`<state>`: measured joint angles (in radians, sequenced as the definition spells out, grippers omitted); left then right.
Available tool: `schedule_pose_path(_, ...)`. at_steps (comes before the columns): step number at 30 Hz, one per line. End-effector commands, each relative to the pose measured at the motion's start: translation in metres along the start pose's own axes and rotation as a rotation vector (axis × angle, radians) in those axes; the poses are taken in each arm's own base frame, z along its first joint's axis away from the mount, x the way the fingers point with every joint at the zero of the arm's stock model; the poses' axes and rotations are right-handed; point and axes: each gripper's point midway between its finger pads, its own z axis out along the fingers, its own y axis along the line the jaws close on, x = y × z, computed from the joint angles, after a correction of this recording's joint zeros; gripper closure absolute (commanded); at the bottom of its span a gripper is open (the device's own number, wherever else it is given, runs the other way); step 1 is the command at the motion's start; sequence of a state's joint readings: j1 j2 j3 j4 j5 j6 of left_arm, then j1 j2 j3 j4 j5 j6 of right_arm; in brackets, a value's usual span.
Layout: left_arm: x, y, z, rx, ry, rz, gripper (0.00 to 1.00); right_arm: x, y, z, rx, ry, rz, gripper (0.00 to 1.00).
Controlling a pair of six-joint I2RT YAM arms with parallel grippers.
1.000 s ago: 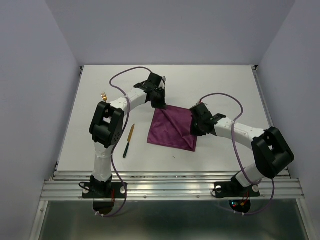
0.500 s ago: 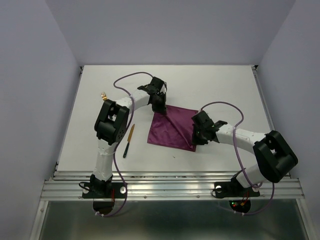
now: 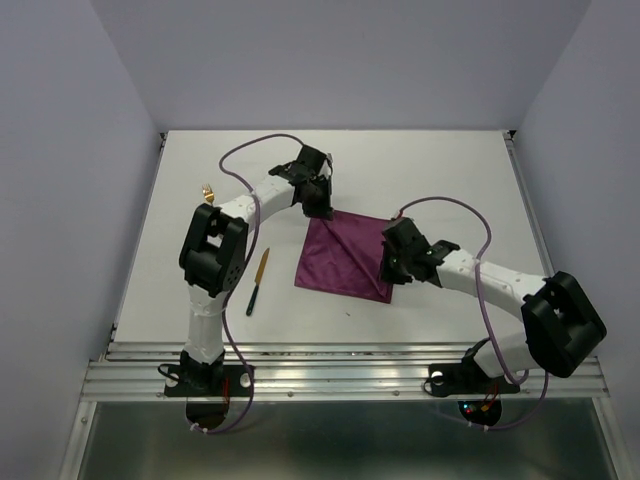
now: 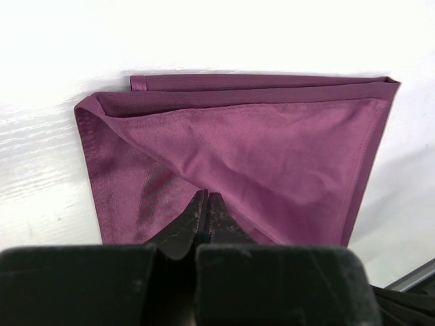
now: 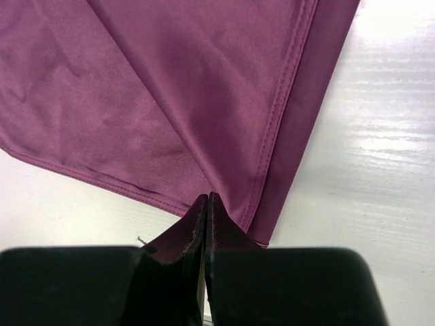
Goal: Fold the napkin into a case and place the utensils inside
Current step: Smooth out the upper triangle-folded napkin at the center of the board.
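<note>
- While my left claw [image 3: 322, 207] sits at the far left corner of the napkin [image 3: 340, 262], its two fingers are pressed tight together, with none of the plum cloth caught between the tips.
- My right claw [image 3: 390, 272] is at the napkin's near right corner. Its fingers are likewise squeezed together, empty, over the cloth just inside the stitched hem.
- The napkin lies on the white table [image 3: 450, 170] as a squarish shape, between my two claws.
- A straight crease runs across the napkin from one corner to the other, and the cloth lies flat under each claw.
- From my left wrist, the napkin shows more than one layer. An upper sheet slants away from my fingertips [image 4: 206, 204], and a narrow hemmed strip peeks out along the napkin's far edge.
- The knife [image 3: 258, 280] lies flat on the table to the left of the napkin, apart from it. Its gold blade points away from my bases and its black handle points towards them.
- The fork [image 3: 209, 190] is farther left of the napkin than the knife. Only its gold head shows beside my left arm.
</note>
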<state>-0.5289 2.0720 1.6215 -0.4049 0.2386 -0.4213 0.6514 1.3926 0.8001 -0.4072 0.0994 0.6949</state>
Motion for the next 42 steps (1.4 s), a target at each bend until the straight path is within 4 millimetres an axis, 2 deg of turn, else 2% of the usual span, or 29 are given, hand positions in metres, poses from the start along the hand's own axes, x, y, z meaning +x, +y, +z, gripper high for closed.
schedule_pose_path(1, -0.035, -0.025, -0.052, 0.041, -0.126, 0.017, 1.00, 0.019, 0.000, 0.003, -0.025, 0.027, 0.011, 0.99)
schedule_pose_path(4, -0.042, -0.025, -0.064, 0.036, -0.148, 0.010, 1.00, 0.033, -0.013, 0.009, 0.008, 0.051, 0.014, 0.99)
schedule_pose_path(6, -0.047, -0.027, -0.079, 0.026, -0.176, 0.004, 1.00, 0.031, -0.017, 0.006, 0.026, 0.037, 0.014, 0.99)
schedule_pose_path(10, -0.056, -0.036, -0.115, 0.053, -0.253, 0.011, 1.00, 0.003, -0.005, -0.013, -0.006, -0.058, 0.015, 0.99)
schedule_pose_path(13, -0.055, -0.034, -0.123, 0.041, -0.258, 0.009, 1.00, -0.015, 0.004, -0.024, -0.020, -0.110, 0.013, 0.99)
schedule_pose_path(16, -0.050, -0.028, -0.126, 0.026, -0.256, 0.002, 1.00, -0.023, 0.010, -0.022, -0.020, -0.113, -0.006, 0.99)
schedule_pose_path(21, -0.036, -0.014, -0.123, -0.014, -0.244, -0.016, 1.00, -0.024, 0.018, -0.015, -0.034, -0.097, -0.007, 0.99)
schedule_pose_path(23, -0.037, -0.010, -0.128, -0.016, -0.277, -0.023, 1.00, -0.024, 0.017, -0.013, -0.026, -0.093, -0.007, 0.99)
schedule_pose_path(24, -0.029, -0.004, -0.123, -0.025, -0.260, -0.028, 1.00, -0.024, 0.015, -0.013, -0.016, -0.093, -0.007, 0.99)
schedule_pose_path(28, -0.017, 0.010, -0.111, -0.041, -0.224, -0.049, 1.00, -0.018, 0.011, -0.011, 0.003, -0.078, -0.026, 0.99)
schedule_pose_path(37, 0.036, 0.040, -0.049, -0.079, -0.098, -0.103, 1.00, -0.004, -0.002, -0.007, 0.043, -0.047, -0.016, 0.99)
schedule_pose_path(42, 0.057, 0.043, -0.030, -0.092, -0.050, -0.099, 1.00, -0.005, -0.008, -0.006, 0.073, -0.051, -0.026, 0.99)
